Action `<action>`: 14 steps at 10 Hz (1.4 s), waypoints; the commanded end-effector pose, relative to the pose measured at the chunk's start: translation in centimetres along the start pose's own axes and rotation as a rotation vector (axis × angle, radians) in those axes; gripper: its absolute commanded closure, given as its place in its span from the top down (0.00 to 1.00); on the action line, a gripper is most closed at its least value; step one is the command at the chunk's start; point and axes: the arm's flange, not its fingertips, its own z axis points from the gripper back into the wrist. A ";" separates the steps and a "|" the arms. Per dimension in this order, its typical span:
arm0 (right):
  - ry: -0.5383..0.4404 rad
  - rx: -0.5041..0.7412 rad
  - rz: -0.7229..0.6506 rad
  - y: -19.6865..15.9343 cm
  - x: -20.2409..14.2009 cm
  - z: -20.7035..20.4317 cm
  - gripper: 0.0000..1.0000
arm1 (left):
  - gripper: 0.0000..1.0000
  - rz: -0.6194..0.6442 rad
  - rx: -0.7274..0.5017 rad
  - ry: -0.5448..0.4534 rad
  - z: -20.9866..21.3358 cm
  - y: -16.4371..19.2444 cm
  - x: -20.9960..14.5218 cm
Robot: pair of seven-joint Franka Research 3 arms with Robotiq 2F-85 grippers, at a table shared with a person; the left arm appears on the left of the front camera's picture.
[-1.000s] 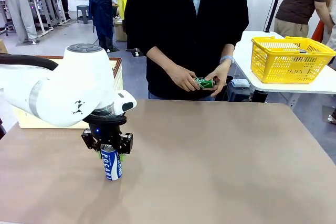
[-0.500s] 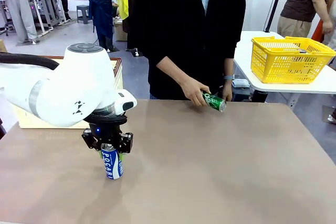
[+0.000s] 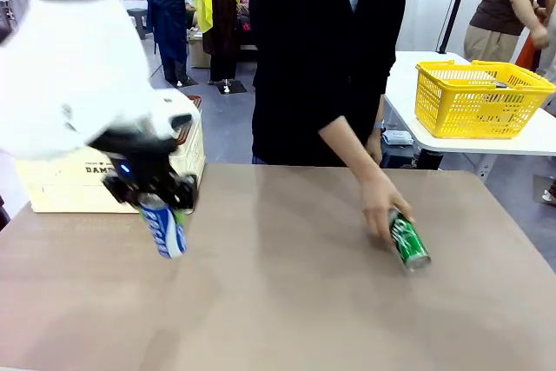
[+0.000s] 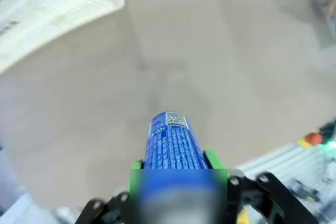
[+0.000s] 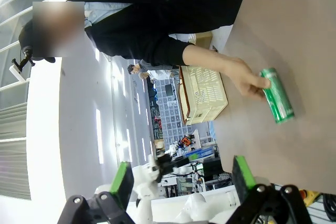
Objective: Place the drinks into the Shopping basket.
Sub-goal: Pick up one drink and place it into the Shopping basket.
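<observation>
**Brown table, one can in the air, none in the basket**

Brown table [image 3: 287, 301] carries one drink, and neither is in the Shopping basket [image 3: 61, 190] yet. The left claw [image 3: 158, 204] is clamped on the blue can [image 3: 166, 232], which looks clear of the table, with the basket just behind it. Well off to that claw's right, the green can [image 3: 408, 242] lies on its side under a person's hand [image 3: 380, 206]. The right claw [image 5: 178, 179] gapes empty. Both placements are left to do.

1. The right gripper [image 5: 181, 182] rises from the bottom edge, its green-padded jaws wide apart.
2. A person's hand [image 5: 242, 77] holds one end of the green can [image 5: 277, 97] against the tabletop [image 5: 299, 30].
3. The cream Shopping basket [image 5: 202, 95] sits at the tabletop's edge, apart from the can.
</observation>
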 end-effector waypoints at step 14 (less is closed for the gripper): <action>0.002 0.013 0.006 0.3 -0.1 0.1 1.00 | 0.00 0.234 -0.092 -0.028 7.4 13.1 18.9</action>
